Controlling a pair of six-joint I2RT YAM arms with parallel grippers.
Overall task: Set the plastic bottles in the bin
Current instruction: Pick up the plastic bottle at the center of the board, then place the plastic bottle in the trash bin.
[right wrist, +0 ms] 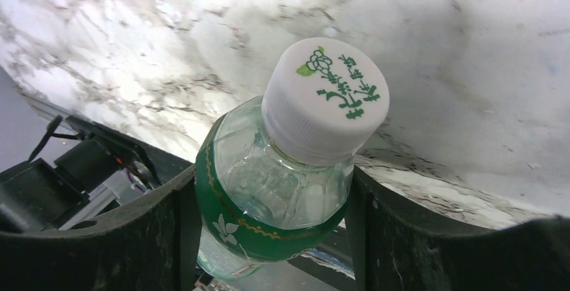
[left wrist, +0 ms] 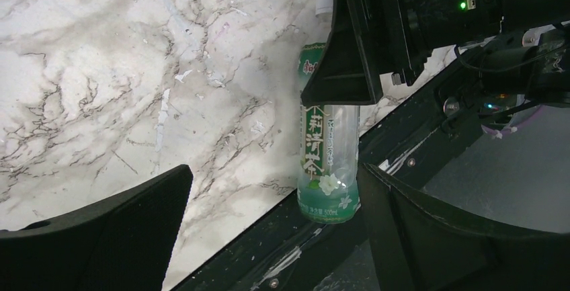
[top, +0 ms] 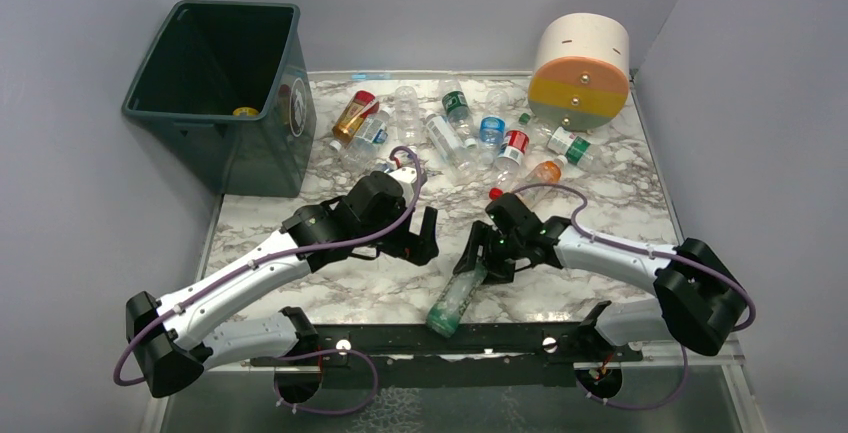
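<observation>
Bin holding one yellowish bottle, right fingers pinching green-label bottle, left fingers spread wide

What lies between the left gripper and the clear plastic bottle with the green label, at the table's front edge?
Only bare marble tabletop separates the left gripper from that green-labelled clear plastic bottle; the top external view shows this.

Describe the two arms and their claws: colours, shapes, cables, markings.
The left arm and right arm have white shell links between bulky black joints. A thin purple cable loops along each. The left claw and right claw are matte black, each with two broad, wedge-shaped fingers. A small green light glows on the right wrist housing. No printed markings are readable.
</observation>
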